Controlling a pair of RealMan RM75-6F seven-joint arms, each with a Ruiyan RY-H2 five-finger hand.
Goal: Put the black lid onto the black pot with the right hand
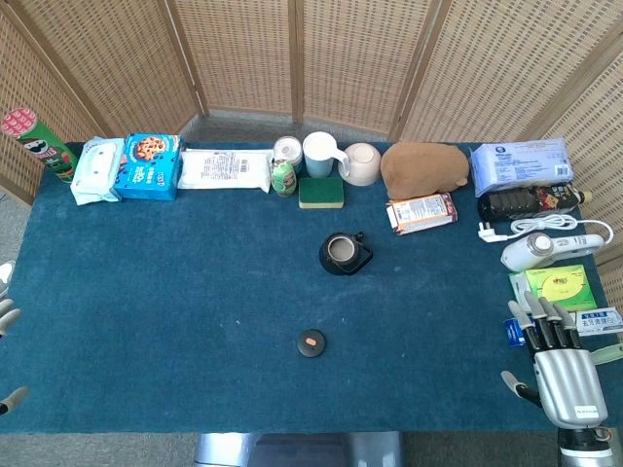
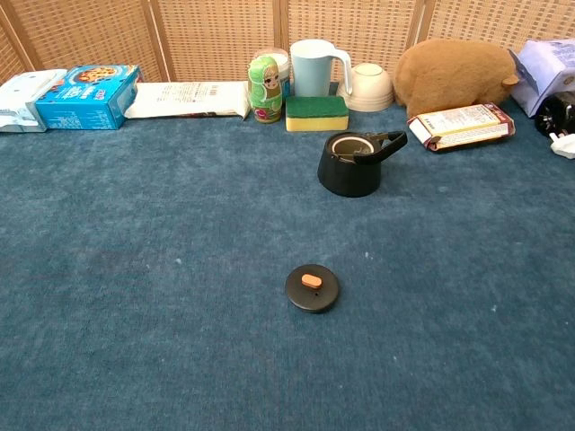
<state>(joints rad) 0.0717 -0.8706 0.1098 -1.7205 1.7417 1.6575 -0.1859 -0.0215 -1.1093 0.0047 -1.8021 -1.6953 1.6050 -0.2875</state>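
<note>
The black lid (image 1: 311, 342) (image 2: 312, 287), round with a small orange knob, lies flat on the blue cloth near the table's front middle. The black pot (image 1: 345, 254) (image 2: 352, 163) stands uncovered further back, its handle pointing right. My right hand (image 1: 560, 362) is at the front right corner, far right of the lid, fingers stretched forward and apart, holding nothing. Only fingertips of my left hand (image 1: 8, 313) show at the left edge in the head view; its state is unclear. Neither hand appears in the chest view.
Along the back stand a chips can (image 1: 39, 145), wipes, a cookie box (image 1: 150, 166), a packet, a doll (image 2: 264, 90), a jug (image 2: 314, 66), a sponge (image 2: 316, 112), a bowl and a brown plush (image 2: 456, 74). Packets, a bottle and a white device (image 1: 545, 247) crowd the right side.
</note>
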